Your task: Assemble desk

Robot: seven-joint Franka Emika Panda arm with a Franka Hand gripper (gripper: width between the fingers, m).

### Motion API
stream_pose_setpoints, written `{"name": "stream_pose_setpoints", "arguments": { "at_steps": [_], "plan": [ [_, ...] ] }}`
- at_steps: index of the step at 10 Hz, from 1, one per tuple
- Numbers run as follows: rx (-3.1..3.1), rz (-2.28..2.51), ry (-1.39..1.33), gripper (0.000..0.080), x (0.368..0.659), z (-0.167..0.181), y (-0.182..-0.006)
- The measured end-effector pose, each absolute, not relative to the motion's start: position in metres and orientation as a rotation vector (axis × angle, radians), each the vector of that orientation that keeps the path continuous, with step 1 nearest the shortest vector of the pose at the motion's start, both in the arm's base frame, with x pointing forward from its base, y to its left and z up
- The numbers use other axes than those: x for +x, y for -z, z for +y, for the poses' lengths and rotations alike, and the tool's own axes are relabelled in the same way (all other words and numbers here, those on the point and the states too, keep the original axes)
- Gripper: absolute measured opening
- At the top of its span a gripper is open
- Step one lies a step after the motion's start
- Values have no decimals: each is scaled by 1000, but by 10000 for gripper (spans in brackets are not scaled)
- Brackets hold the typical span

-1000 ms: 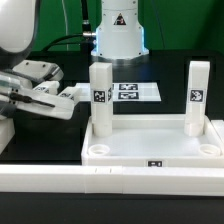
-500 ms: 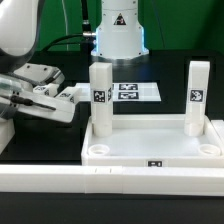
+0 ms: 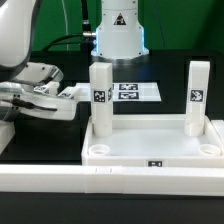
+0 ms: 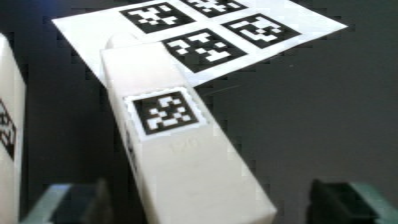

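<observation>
The desk top (image 3: 150, 148), a white tray with a raised rim, lies near the front. Two white square legs stand upright in its far corners, one on the exterior view's left (image 3: 100, 95) and one on the right (image 3: 197, 95). My gripper (image 3: 55, 97) comes in from the exterior view's left, lying nearly level. It is closing on a third white leg (image 3: 72, 101), which points toward the tray. In the wrist view this leg (image 4: 187, 150), with a square tag on it, runs out between my gripper (image 4: 210, 208) fingers. Another lying leg shows beside it.
The marker board (image 3: 128, 91) lies flat behind the tray and shows beyond the leg between my fingers in the wrist view (image 4: 214, 35). A long white rail (image 3: 110, 185) runs along the front. The robot base (image 3: 118, 35) stands at the back.
My gripper and the leg in it have stayed in place. The tray and both standing legs have not moved.
</observation>
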State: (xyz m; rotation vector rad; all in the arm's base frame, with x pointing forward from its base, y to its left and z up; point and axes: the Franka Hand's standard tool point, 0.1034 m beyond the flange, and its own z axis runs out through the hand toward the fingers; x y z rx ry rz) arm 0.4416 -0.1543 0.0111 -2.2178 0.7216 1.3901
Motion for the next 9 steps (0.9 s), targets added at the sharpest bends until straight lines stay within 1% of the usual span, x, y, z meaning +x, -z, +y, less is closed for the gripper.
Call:
{"name": "stream_pose_setpoints", "arguments": {
  "at_steps": [1,2,8,9],
  "plan": [
    [-2218,722,-1390,423,442,-154,-11],
    [-2218,722,-1390,289,442,-154,-11],
    [-2212,700,-1394,290,441,-155,-13],
    [-2262,645,-1326,290,454,-159,-25]
  ]
}}
